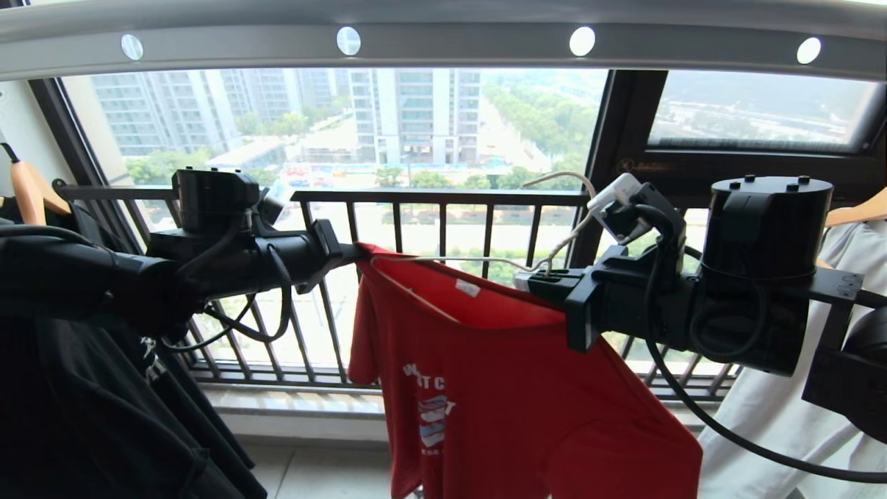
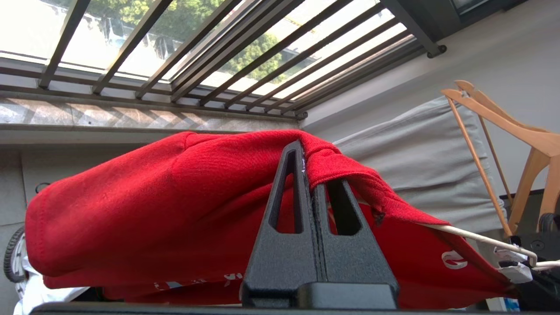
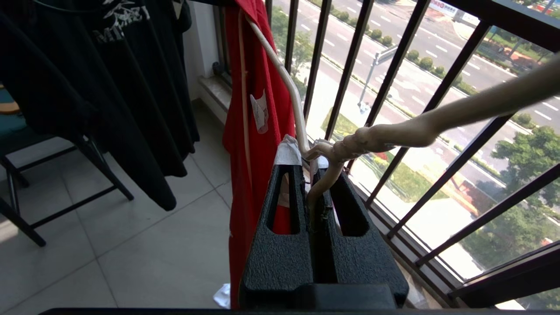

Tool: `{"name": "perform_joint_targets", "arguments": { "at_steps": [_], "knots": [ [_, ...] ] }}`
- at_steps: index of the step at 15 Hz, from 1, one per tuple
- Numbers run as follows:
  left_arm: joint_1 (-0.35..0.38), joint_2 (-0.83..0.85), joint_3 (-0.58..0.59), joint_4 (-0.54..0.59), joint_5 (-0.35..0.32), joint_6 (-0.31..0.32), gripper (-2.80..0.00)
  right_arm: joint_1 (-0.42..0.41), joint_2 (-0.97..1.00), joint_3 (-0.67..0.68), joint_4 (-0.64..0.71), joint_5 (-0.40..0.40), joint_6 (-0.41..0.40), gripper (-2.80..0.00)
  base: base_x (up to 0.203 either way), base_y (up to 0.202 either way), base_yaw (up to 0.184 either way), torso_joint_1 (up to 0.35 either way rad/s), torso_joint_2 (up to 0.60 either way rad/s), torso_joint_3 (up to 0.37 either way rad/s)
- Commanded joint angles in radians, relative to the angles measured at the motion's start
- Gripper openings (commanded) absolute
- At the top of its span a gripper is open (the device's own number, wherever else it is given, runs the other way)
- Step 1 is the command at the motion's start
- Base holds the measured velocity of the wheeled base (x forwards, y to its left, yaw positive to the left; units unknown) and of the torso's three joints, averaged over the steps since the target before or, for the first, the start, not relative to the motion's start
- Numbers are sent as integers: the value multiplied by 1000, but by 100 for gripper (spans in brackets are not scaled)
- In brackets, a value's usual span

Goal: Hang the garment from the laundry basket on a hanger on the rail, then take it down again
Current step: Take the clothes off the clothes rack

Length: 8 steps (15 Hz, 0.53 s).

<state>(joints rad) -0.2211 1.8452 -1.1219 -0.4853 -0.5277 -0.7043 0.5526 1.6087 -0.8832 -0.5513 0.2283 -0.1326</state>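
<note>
Red garment (image 1: 513, 388) with white-and-blue print; white hanger (image 1: 485, 262); grey-white rail (image 1: 443, 41).

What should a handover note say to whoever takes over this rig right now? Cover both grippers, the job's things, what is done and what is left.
Left gripper: shut on the shoulder edge of the red short-sleeved T-shirt.
Right gripper: shut on the thin white wire hanger at the base of its hook.
Both hold them in mid-air below the long grey-white overhead rail and in front of the black window railing.
Done: one hanger arm is inside the shirt's neck.
Left: finish dressing the hanger, hook it on the rail, then take it down.
Basket not in view.
</note>
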Motion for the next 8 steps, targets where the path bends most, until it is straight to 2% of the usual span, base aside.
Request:
{"name": "perform_joint_targets", "arguments": {
  "at_steps": [1, 8],
  "knots": [
    [3, 48, -13, -2, 7, -4, -280, 0, -3, 0, -4, 2, -1, -280, 0, 0, 0, 0, 0, 0],
    [-3, 95, -24, -1, 28, 6, -280, -2, -6, -2, -4, 2, 1, -280, 0, 0, 0, 0, 0, 0]
  ]
}}
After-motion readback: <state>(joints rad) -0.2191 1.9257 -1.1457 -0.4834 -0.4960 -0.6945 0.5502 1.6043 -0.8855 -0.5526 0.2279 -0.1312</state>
